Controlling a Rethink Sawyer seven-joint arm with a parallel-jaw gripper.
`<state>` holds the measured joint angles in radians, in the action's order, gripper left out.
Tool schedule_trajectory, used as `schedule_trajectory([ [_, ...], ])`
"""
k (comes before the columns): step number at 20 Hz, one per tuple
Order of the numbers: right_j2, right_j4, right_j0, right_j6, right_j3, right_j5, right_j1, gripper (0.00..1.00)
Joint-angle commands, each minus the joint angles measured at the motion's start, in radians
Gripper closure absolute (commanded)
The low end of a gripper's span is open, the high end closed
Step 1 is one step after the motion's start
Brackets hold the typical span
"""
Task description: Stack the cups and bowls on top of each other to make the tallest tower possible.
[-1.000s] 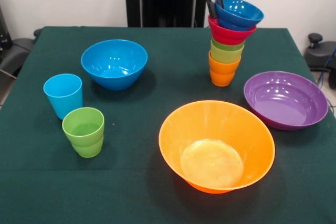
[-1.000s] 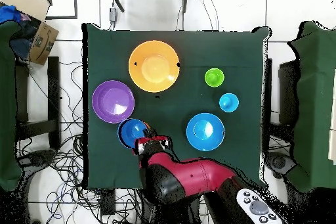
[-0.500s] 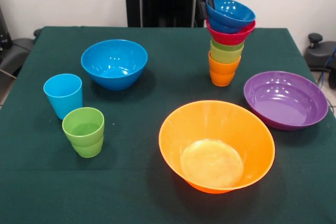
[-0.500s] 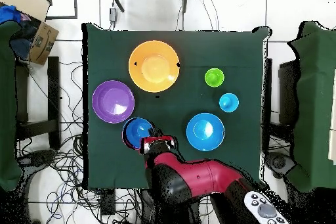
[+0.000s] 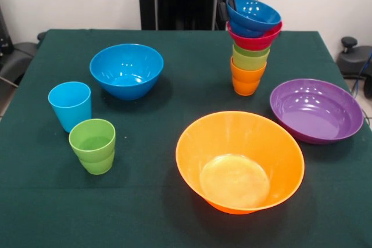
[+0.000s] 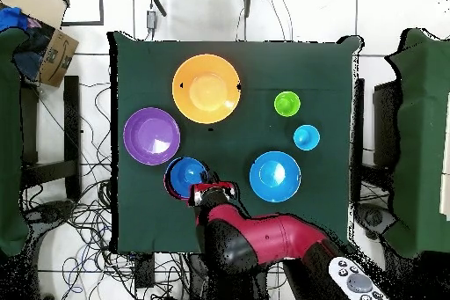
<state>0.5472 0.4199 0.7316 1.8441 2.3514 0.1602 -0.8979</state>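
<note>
The tower (image 5: 250,50) stands at the back right: an orange cup (image 5: 246,79) lowest, green cups (image 5: 250,57) in it, then a small red bowl (image 5: 256,37). On top sits a blue bowl (image 5: 253,14), tilted. My gripper (image 5: 227,0) comes down at that bowl's left rim and is shut on it. From above, the same blue bowl (image 6: 185,176) shows beside my gripper (image 6: 209,191). Loose on the cloth are a second blue bowl (image 5: 127,69), a light blue cup (image 5: 70,104), a stepped green cup (image 5: 93,144), a purple bowl (image 5: 315,110) and a big orange bowl (image 5: 239,161).
A dark green cloth covers the table (image 5: 174,97). The purple bowl lies close to the tower's right, the big orange bowl in front of it. A cardboard box (image 6: 48,37) sits off the table's corner in the overhead view.
My gripper and the top blue bowl have shifted a little to the left in the front view. The rest of the tower and the loose pieces have not moved.
</note>
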Motion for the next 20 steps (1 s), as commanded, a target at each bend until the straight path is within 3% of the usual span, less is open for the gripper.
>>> schedule_trajectory([
  [1, 0.003, 0.035, -0.047, 0.097, -0.004, -0.029, 0.012, 1.0],
  [11, -0.002, 0.005, -0.069, 0.113, 0.007, -0.055, -0.005, 1.0],
  [20, 0.001, 0.016, -0.053, 0.103, 0.044, -0.082, -0.02, 1.0],
])
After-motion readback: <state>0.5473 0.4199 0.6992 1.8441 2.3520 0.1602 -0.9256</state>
